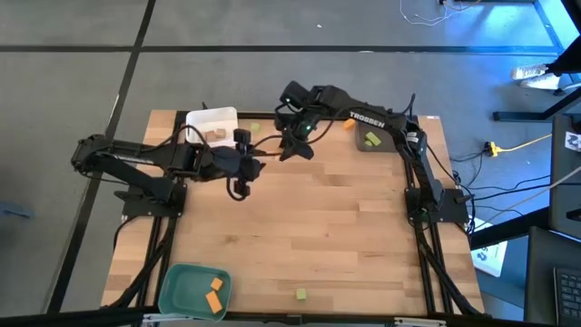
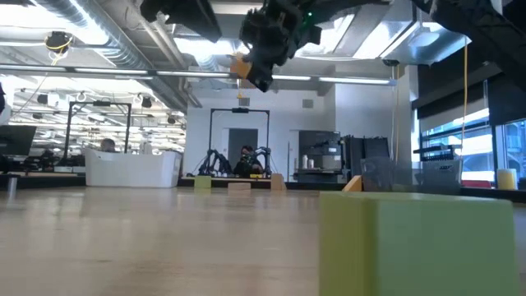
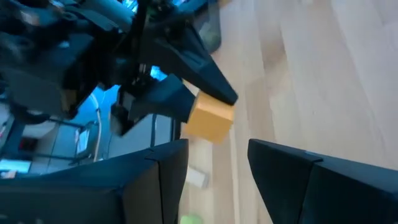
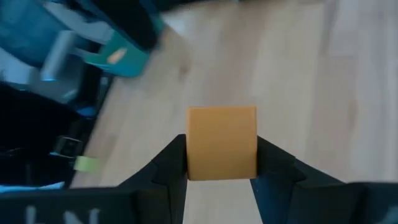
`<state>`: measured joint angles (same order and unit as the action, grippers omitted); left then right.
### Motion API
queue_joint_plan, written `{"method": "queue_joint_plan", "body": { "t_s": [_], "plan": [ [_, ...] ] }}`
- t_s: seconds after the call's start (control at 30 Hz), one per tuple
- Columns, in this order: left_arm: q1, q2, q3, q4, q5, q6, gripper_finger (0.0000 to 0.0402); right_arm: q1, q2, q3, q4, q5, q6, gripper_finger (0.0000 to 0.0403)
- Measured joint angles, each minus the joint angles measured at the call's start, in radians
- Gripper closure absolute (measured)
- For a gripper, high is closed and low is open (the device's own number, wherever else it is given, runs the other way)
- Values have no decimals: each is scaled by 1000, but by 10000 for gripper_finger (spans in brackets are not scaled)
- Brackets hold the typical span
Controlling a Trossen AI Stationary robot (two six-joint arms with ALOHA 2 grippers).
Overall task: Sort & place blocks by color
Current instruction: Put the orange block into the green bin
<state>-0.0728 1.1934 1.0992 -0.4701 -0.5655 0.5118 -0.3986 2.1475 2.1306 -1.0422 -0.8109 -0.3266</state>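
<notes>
My right gripper (image 4: pixel 221 163) grips an orange block (image 4: pixel 222 142) above the table (image 1: pixel 309 227), hidden from overhead. My left gripper (image 3: pixel 217 168) faces it, fingers parted. The teal tray (image 1: pixel 182 282) holds two orange blocks (image 1: pixel 215 295).

White lettering on the right arm

The word "TROSSEN" is showing in white capitals along the dark upper link of the right arm (image 1: pixel 368 119) in the high view, where that arm is reaching across the far side of the worktop (image 1: pixel 300 236). In the right wrist view, a few pale strokes are showing on the dark casing at the picture's lower left edge, too cut off to read. No other text, number or sign is reading clearly in any view.
</notes>
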Motion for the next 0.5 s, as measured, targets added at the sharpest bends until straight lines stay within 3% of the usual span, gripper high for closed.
{"method": "queue_joint_plan", "body": {
  "t_s": [0.2,0.5],
  "plan": [
    [42,12,0,19,131,22,240,29,0,0,52,-58,0,270],
    [48,24,0,26,146,23,240,54,0,0,65,-80,-5,270]
  ]
}}
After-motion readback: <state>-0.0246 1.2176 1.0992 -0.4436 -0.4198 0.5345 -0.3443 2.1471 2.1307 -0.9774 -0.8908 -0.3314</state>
